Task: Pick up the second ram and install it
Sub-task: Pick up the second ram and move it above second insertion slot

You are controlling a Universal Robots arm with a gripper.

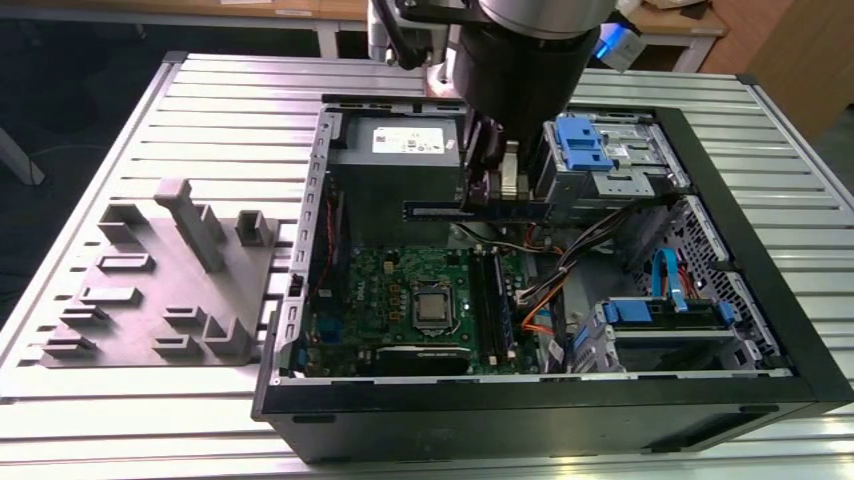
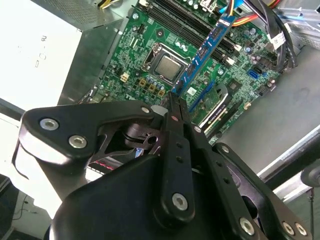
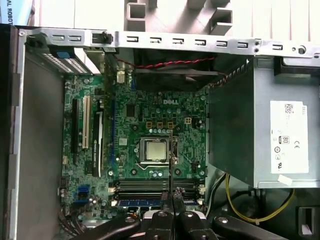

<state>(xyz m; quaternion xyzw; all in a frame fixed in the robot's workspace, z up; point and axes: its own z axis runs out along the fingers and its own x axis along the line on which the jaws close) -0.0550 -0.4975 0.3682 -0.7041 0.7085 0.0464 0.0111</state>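
My gripper is shut on the second ram, a long thin dark blue-green stick. I hold it level above the open computer case, over the motherboard. In the second wrist view the ram runs out from the shut gripper beside the processor socket. In the first wrist view the ram is an edge-on thin line rising from the gripper, above the black memory slots.
The black case wall rings the motherboard. Blue drive brackets and loose cables lie to the exterior view's right. A grey parts fixture stands on the slatted table at the exterior view's left. An expansion card stands beside the socket.
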